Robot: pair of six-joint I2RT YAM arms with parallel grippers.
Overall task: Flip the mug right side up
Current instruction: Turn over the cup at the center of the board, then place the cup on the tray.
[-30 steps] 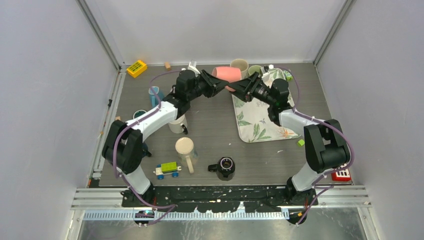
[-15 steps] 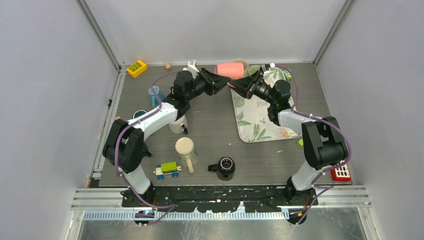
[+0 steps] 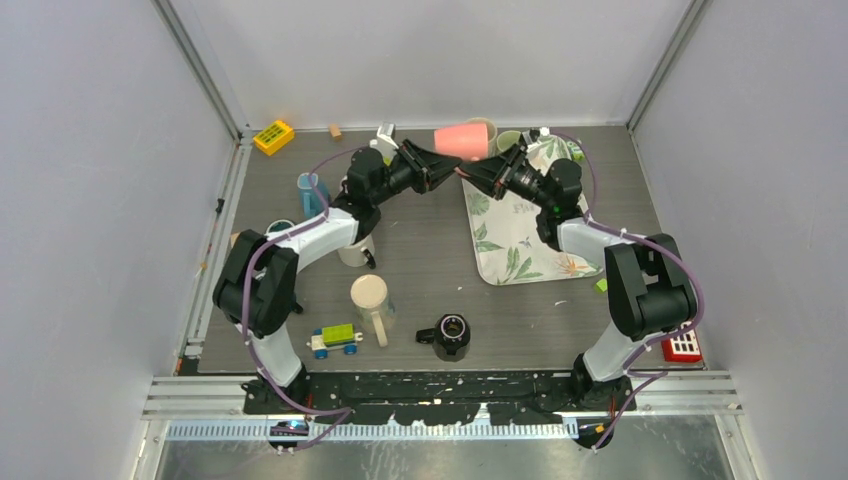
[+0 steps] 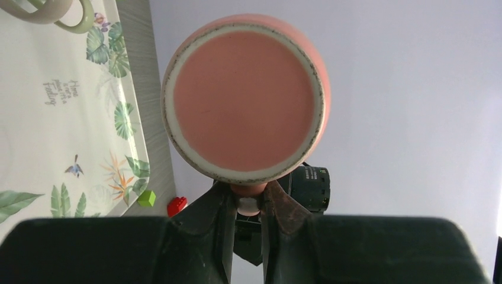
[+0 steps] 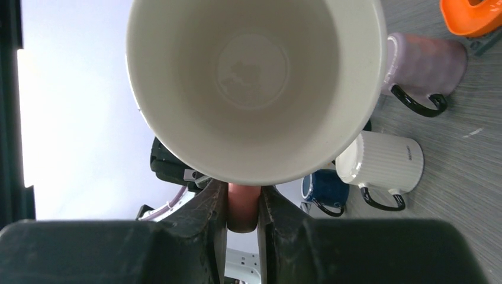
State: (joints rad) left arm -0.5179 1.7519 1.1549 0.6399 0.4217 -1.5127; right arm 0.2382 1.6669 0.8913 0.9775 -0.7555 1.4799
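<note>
Left wrist sees the mug (image 4: pixel 245 97) base-on; right wrist, its cream interior.

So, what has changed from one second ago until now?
The right gripper closed its jaws on the handle of the pink mug, which the left gripper already gripped. The two arms lifted the mug slightly. The leaf-print tray and the toy car stayed where they were.
</note>
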